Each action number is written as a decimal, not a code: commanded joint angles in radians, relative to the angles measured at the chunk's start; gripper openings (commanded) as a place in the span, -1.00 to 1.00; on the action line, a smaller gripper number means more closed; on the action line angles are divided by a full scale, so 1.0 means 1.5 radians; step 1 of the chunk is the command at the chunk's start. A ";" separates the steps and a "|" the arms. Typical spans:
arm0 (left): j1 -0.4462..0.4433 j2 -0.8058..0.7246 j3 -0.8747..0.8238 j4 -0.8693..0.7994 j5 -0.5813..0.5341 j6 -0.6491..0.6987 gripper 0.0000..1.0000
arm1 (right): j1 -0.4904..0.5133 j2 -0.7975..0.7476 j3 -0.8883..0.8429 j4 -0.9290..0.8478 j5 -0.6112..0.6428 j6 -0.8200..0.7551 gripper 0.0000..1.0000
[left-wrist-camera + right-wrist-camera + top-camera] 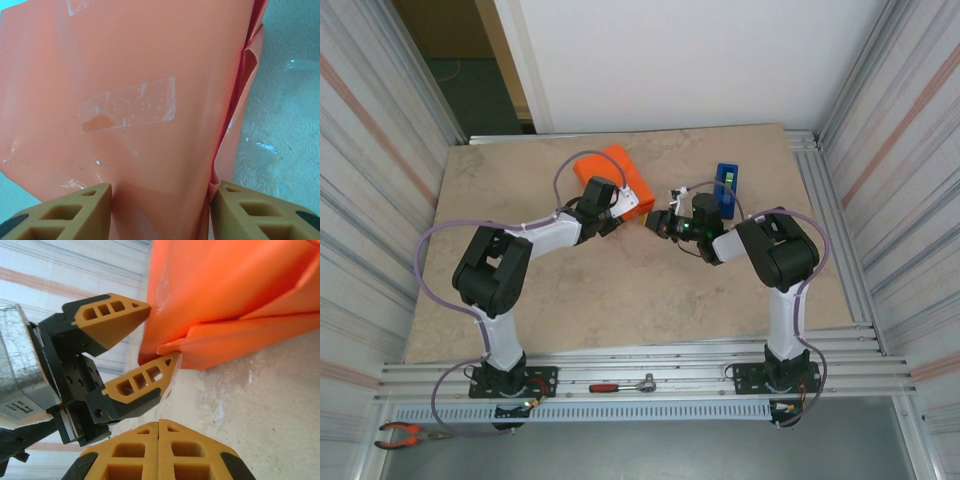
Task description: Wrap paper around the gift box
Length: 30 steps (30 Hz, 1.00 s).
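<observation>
Grips folded end of orange paper (150, 75) w/ L end effector (160, 190), one finger each side. Holds R end effector (158, 424) pressed together, close beside that end, above surface (260, 390).

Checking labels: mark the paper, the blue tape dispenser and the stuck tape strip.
paper (608, 164), top view, upper face.
blue tape dispenser (727, 190), top view, body.
tape strip (127, 106), left wrist view, middle.

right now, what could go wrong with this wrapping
The end flap looks loose; if the left gripper lets go of the paper, it may spring open. The shut right gripper sits close to the left fingers, so a bump seems possible.
</observation>
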 commanded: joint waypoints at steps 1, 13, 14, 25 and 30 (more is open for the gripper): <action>-0.004 0.035 -0.006 -0.068 0.031 -0.012 0.02 | 0.009 0.012 0.016 0.082 0.017 0.007 -1.00; -0.004 0.040 -0.002 -0.072 0.031 -0.011 0.02 | 0.018 0.056 0.045 0.137 0.039 0.035 -1.00; -0.005 0.040 -0.001 -0.073 0.030 -0.010 0.02 | 0.021 0.060 0.049 0.139 0.041 0.037 -1.00; -0.005 0.040 -0.001 -0.073 0.032 -0.010 0.02 | 0.029 0.101 0.067 0.165 0.066 0.056 -1.00; -0.004 0.040 -0.001 -0.073 0.032 -0.010 0.02 | 0.030 0.124 0.081 0.182 0.078 0.070 -1.00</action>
